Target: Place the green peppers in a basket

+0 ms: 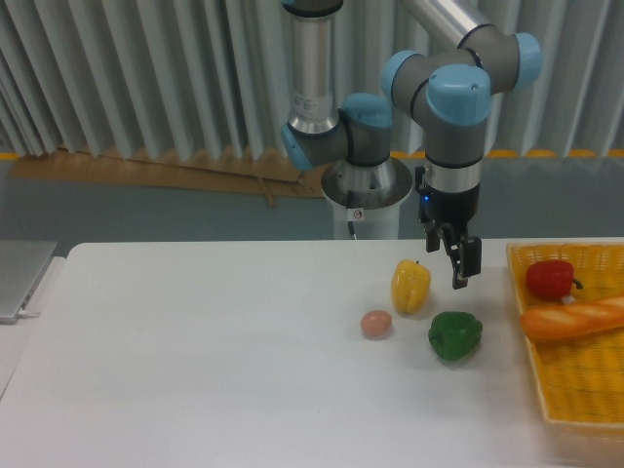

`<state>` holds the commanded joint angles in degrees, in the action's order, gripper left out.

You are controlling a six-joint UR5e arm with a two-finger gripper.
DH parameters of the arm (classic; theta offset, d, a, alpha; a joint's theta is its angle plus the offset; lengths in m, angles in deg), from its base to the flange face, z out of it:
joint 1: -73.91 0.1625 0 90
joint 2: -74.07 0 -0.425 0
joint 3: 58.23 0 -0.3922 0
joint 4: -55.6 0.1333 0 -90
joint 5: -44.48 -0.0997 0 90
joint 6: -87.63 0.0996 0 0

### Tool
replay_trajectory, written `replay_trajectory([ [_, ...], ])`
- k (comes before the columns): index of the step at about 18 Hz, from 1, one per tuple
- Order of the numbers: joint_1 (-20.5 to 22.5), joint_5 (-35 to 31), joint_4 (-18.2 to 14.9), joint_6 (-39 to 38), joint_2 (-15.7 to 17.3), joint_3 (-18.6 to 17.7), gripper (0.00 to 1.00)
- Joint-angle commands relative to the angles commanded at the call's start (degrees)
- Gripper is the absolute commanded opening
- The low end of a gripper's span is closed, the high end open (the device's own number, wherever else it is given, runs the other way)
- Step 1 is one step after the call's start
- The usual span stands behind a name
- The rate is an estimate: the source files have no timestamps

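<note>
Here's the white bench [195, 370], wide and bare on its left half, with its far edge running straight across behind the produce. A grey slab [19, 278] sits off the bench's left end. Over on the right, the basket [565, 414] pushes past the frame edge, its near rim close to the bench's front, its left rim facing the peppers.

The green pepper [454, 334] sits on the bench, well left of that basket rim, with a clear strip of bench between the two. It looks roundish and lobed, sitting squat, a touch wider than tall; which way the stem points I can't make out. Up and to its left stands the yellow pepper [410, 286], upright, stem on top, apart from the green one. A small pinkish round thing [376, 324] lies left of the green pepper, below the yellow one.

In the basket: a red pepper [550, 279] at the far left corner, and a bread loaf [575, 319] lying across, long axis roughly left to right, its left end over the rim.

The tool [458, 261] hangs pointing down, just right of the yellow pepper and above-behind the green one, gripping nothing. One finger [469, 261] shows clearly; the gap between the jaws I can't judge from here.
</note>
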<state>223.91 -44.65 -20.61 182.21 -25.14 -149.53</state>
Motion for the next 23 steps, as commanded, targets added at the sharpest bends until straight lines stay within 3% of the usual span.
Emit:
replay_trajectory([
  [2, -0.5, -0.2, -4.5, 0.3, 0.2, 0.1, 1.0],
  [5, -1.8, -0.3, -6.9, 0.3, 0.9, 0.1, 1.0],
  [18, -1.8, 0.0, -6.2, -0.4, 1.1, 0.1, 1.0],
  [23, -1.2, -0.1, -3.3, -0.7, -1.8, 0.1, 1.0],
])
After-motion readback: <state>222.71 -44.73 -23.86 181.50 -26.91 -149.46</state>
